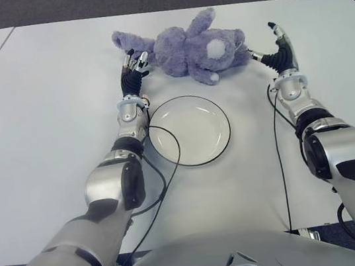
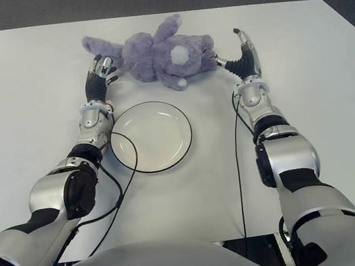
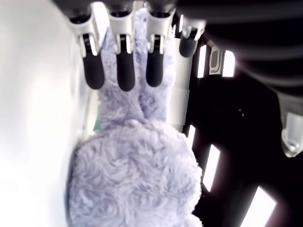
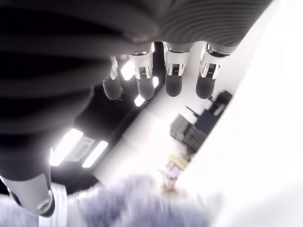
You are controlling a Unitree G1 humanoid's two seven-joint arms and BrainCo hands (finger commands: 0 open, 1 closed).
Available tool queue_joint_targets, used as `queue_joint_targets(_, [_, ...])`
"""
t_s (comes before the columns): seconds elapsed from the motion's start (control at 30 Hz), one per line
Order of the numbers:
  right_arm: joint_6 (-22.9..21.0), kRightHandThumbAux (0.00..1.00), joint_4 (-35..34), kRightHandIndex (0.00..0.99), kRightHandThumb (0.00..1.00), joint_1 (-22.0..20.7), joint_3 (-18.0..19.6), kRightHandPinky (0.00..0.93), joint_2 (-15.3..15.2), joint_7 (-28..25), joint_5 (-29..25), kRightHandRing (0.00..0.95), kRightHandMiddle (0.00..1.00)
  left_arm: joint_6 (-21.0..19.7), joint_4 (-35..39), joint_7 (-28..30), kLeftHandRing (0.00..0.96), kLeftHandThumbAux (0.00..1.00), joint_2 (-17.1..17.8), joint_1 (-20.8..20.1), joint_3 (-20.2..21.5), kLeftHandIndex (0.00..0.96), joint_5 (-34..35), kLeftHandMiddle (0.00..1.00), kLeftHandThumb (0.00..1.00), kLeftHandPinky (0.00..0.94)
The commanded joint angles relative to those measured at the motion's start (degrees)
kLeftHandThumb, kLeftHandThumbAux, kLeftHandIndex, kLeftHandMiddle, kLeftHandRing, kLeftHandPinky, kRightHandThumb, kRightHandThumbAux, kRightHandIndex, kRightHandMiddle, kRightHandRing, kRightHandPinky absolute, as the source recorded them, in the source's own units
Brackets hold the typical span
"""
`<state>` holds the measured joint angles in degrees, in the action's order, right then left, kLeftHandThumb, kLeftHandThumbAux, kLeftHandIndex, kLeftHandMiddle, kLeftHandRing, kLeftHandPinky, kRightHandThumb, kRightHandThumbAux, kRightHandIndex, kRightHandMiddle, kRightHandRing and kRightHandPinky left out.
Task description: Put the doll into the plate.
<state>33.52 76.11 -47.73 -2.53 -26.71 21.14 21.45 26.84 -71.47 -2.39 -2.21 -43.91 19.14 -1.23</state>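
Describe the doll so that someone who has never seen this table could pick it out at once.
On the white table, look at the far side, just beyond the round white plate with a dark rim. The doll lies there between the left hand and the right hand. It is the only soft thing: a fluffy lavender plush animal with a pale round patch.

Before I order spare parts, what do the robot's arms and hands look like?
Both arms have silver-grey shells with black joint sections. The left hand and right hand are black with silver fingers tipped in black pads. A thin black cable runs loose along each forearm.
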Motion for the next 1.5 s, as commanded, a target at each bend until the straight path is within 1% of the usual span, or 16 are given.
queue_joint_targets(0.03, [1.3,0.599,1.0,0.009,0.150,-1.3,-1.8,0.047,-1.4,-1.5,1.9,0.000,0.000,-6.7,-6.8,-1.2,0.232,0.456,-1.6,10.5,0.0,0.082,-0.3,0.210,0.000,0.258])
queue_joint_targets(0.27, [3.2,0.572,0.6,0.004,0.132,-2.8,-3.2,0.033,-3.1,-3.0,2.5,0.000,0.000,-6.6,-6.8,-1.1,0.234,0.457,-1.7,10.5,0.0,0.076,-0.3,0.211,0.000,0.262])
queue_joint_targets(0.47, [5.1,0.552,0.2,0.000,0.102,-4.6,-5.1,0.015,-6.0,-3.9,4.1,0.000,0.000,-7.0,-6.8,-1.4,0.235,0.464,-1.7,10.4,0.0,0.078,-0.3,0.214,0.000,0.259])
queue_joint_targets(0.7, [5.9,0.546,0.2,0.000,0.070,-6.8,-7.5,0.004,-8.3,-2.8,6.5,0.000,0.000,-6.8,-6.8,-1.4,0.233,0.462,-1.6,10.5,-0.4,0.081,-0.7,0.212,0.000,0.260])
queue_joint_targets(0.97, [5.9,0.552,0.2,0.000,0.032,-8.2,-9.8,0.000,-9.5,-0.3,9.0,0.000,0.003,-6.7,-6.9,-1.5,0.240,0.455,-1.7,10.7,-0.5,0.084,-1.2,0.218,0.000,0.272])
queue_joint_targets(1.13, [5.8,0.567,0.2,0.000,0.015,-8.7,-10.6,0.000,-9.9,0.3,9.7,0.000,0.000,-6.9,-6.9,-1.4,0.244,0.455,-1.6,10.6,-0.3,0.084,-1.3,0.222,0.000,0.276])
queue_joint_targets(1.4, [6.2,0.596,0.0,0.000,0.016,-9.6,-11.9,0.001,-10.1,-0.4,10.5,0.000,0.000,-7.0,-6.9,-1.5,0.243,0.453,-1.6,10.6,-0.4,0.079,-1.5,0.220,0.000,0.270])
queue_joint_targets(1.5, [6.9,0.598,-0.3,0.000,0.019,-10.3,-13.0,0.002,-10.0,-0.6,11.3,0.000,0.000,-7.0,-6.9,-1.4,0.240,0.453,-1.6,10.6,-0.6,0.076,-1.7,0.217,0.000,0.267])
